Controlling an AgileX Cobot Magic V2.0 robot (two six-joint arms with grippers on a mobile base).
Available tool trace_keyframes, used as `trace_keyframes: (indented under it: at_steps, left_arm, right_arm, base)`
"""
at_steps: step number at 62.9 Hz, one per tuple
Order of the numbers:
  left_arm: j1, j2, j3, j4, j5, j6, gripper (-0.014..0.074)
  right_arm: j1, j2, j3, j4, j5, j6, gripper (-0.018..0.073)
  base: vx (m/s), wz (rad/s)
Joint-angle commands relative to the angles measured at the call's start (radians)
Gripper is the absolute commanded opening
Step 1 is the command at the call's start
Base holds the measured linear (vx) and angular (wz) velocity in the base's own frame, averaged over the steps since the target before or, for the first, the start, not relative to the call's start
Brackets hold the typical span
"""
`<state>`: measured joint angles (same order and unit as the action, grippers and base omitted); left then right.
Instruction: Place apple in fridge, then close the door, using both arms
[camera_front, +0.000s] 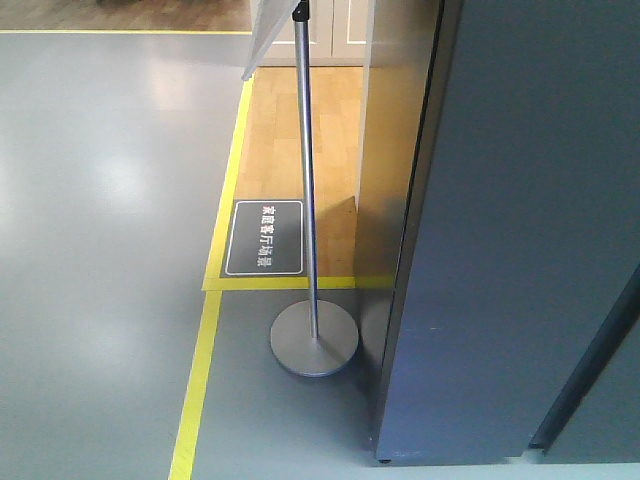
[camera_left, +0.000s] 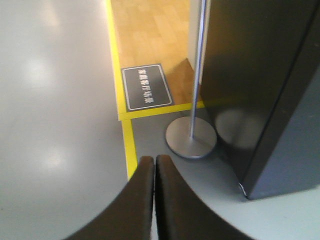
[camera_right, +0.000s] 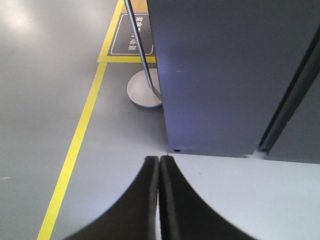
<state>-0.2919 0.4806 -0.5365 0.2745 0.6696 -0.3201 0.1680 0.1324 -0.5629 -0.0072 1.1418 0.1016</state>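
Both end effectors, left and right, are clenched with nothing between the fingers, above grey floor. Beside the dark grey fridge stands a sign pole on its round base.

Fridge matt dark grey; floor glossy; stand pole brushed metal.

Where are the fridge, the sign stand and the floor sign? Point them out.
fridge (camera_front: 500, 250), front view, dark grey outer side.
sign stand (camera_front: 314, 340), front view, round base.
floor sign (camera_left: 146, 86), left wrist view, lettered face.
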Motion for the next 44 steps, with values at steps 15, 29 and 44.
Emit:
trace_keyframes:
  at_steps: [15,29,44]
  left_arm:
    - [0.152,-0.272,0.325,-0.017,-0.489,-0.117,-0.0006]
    - [0.204,-0.429,0.509,-0.017,-0.635,-0.117,-0.0006]
    - [0.252,-0.509,0.589,-0.016,-0.609,-0.116,-0.0006]
  right_arm:
    - [-0.005,0.015,-0.021,-0.006,-0.058,-0.002,-0.0003]
    - [-0.005,0.015,-0.021,-0.006,-0.058,-0.002,-0.0003]
    - [-0.005,0.015,-0.021,-0.006,-0.057,-0.002,-0.0003]
  base:
    - [0.00,0.00]
    - [0.00,0.00]
    - [0.00,0.00]
